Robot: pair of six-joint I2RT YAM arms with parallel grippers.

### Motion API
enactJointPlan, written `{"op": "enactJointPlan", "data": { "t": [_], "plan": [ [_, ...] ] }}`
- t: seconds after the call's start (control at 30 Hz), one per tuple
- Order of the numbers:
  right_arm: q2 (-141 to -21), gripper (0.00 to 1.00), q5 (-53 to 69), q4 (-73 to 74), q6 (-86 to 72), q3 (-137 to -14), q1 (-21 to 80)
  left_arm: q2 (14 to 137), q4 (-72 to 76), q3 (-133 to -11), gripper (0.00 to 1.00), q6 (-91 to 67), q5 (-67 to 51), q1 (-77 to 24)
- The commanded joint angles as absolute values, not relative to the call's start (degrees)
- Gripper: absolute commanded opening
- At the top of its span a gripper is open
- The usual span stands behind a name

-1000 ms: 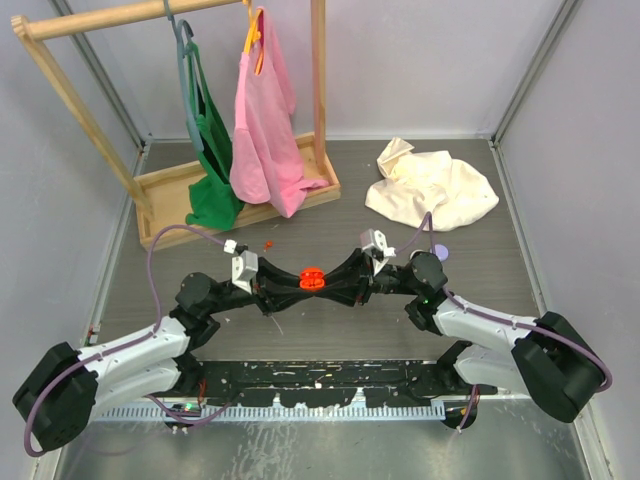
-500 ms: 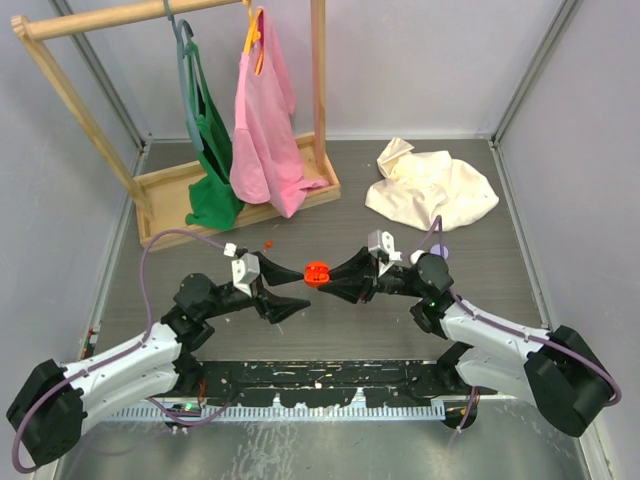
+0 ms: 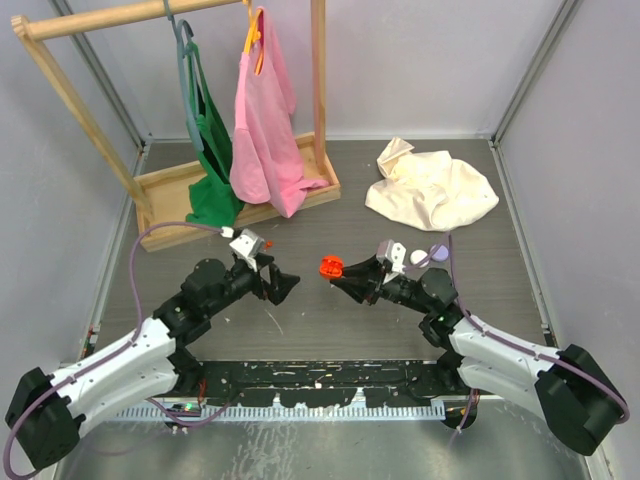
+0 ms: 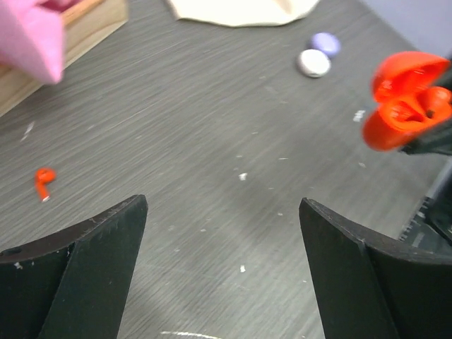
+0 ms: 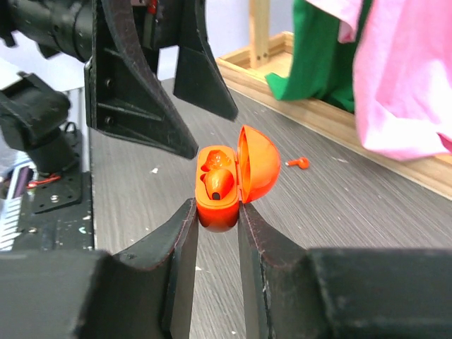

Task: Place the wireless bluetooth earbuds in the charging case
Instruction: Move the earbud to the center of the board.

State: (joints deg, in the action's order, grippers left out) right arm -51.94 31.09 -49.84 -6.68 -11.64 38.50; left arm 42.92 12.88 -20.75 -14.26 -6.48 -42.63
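Note:
My right gripper point(image 3: 340, 275) point(image 5: 217, 205) is shut on the orange-red charging case point(image 3: 331, 266) point(image 5: 220, 191) point(image 4: 406, 99) and holds it above the table. The lid stands open, and one red earbud point(image 5: 219, 182) sits in the case. Another red earbud point(image 4: 44, 181) point(image 5: 299, 163) lies loose on the table, beyond and to the left of my left gripper point(image 3: 283, 280) point(image 4: 222, 205). That gripper is open and empty, a short way left of the case.
A white round case point(image 3: 417, 258) point(image 4: 313, 63) and a lilac one point(image 3: 438, 253) point(image 4: 325, 43) lie behind my right wrist. A cream cloth point(image 3: 430, 185) lies at the back right. A wooden rack point(image 3: 240, 185) with green point(image 3: 210, 150) and pink point(image 3: 265, 130) garments stands at the back left.
My left gripper has let go of the case, opened wide and drawn back to the left. The right gripper has carried the case slightly to the right.

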Motion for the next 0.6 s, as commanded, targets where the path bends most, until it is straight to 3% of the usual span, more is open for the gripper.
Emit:
{"op": "enactJointPlan", "data": {
  "t": [0.0, 0.23, 0.57],
  "plan": [
    [-50.4, 0.00, 22.4, -54.3, -5.1, -9.2, 38.3, 47.4, 2.8, -26.7, 0.91, -15.9, 7.3, -42.7],
    [-50.7, 0.01, 17.9, -56.7, -5.0, -7.1, 38.3, 59.8, -5.2, -34.5, 0.83, -19.3, 19.2, -42.0],
    [-52.7, 0.00, 17.6, -57.6, -5.0, -7.0, 38.3, 77.3, -3.8, -41.5, 0.67, -22.2, 17.2, -34.6]
  ]
}}
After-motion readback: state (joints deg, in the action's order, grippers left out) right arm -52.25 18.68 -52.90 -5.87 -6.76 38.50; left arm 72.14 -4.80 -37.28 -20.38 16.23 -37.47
